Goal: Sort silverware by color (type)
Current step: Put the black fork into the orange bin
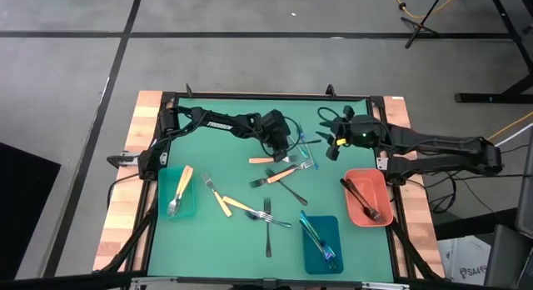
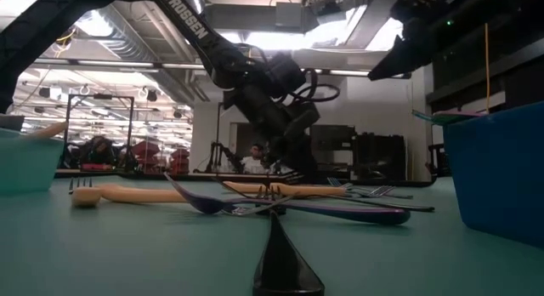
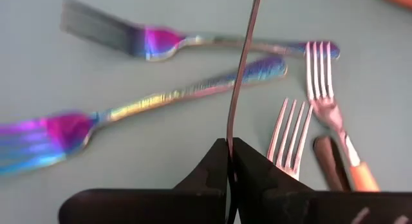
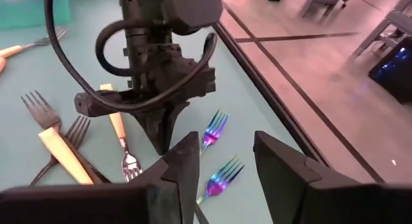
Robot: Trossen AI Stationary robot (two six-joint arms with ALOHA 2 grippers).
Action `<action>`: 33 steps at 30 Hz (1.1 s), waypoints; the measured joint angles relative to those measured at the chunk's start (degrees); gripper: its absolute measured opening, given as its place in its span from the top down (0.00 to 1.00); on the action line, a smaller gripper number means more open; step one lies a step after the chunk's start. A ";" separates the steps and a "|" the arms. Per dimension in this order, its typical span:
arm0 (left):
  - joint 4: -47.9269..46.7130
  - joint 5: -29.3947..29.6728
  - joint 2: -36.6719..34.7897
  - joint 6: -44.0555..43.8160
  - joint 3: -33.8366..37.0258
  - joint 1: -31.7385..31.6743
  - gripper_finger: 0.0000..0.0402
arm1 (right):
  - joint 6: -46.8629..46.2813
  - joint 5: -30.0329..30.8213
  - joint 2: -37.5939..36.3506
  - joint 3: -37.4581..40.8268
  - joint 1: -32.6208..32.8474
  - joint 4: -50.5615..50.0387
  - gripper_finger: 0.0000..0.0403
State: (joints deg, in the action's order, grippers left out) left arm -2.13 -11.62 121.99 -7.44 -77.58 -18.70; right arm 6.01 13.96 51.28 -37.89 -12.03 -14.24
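Left wrist view: slim iridescent forks (image 3: 193, 92) on matte mat (image 3: 64, 69)

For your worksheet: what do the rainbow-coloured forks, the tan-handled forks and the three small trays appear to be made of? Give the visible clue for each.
Rainbow forks: probably metal with an iridescent coating; glossy blue-to-magenta sheen.
Tan-handled forks: shiny silver metal tines; matte tan handles, plastic or wood, cannot tell which.
Trays: likely plastic; flat uniform colour, thin moulded-looking walls.

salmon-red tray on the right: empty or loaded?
Loaded. The salmon-red rectangular tray holds dark black utensils lying diagonally inside it; how many, cannot tell.
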 joint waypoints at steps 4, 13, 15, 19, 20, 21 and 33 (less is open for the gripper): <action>1.77 -1.56 0.00 -0.13 -1.29 -0.42 0.99 | -0.43 0.61 -0.40 0.00 0.00 -0.98 0.66; 1.92 -2.86 -0.11 -0.15 -9.54 -0.52 0.99 | -8.77 0.61 -0.12 0.02 0.02 -4.83 0.66; 1.86 -2.79 -0.11 -0.15 -11.57 -0.52 0.99 | -11.53 0.55 -0.12 0.02 0.02 -6.34 0.66; 1.76 -2.66 -0.11 -0.15 -15.70 -0.52 0.99 | -14.62 -0.19 -0.12 0.02 0.02 -8.62 0.66; 1.90 -2.66 -0.13 -0.15 -16.67 -0.52 0.99 | -14.98 -0.46 -0.10 0.02 0.02 -9.22 0.66; 1.90 -2.66 -0.13 -0.16 -17.45 -0.52 0.99 | -15.39 -0.38 -0.10 0.02 0.02 -9.71 0.66; 3.27 -3.46 -0.24 -3.00 -20.13 0.91 0.99 | -18.04 0.48 -9.60 0.02 0.07 -15.38 0.66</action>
State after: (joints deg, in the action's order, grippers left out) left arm 1.14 -15.08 121.75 -10.44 -97.71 -17.79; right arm -12.03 14.44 41.68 -37.87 -11.97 -29.62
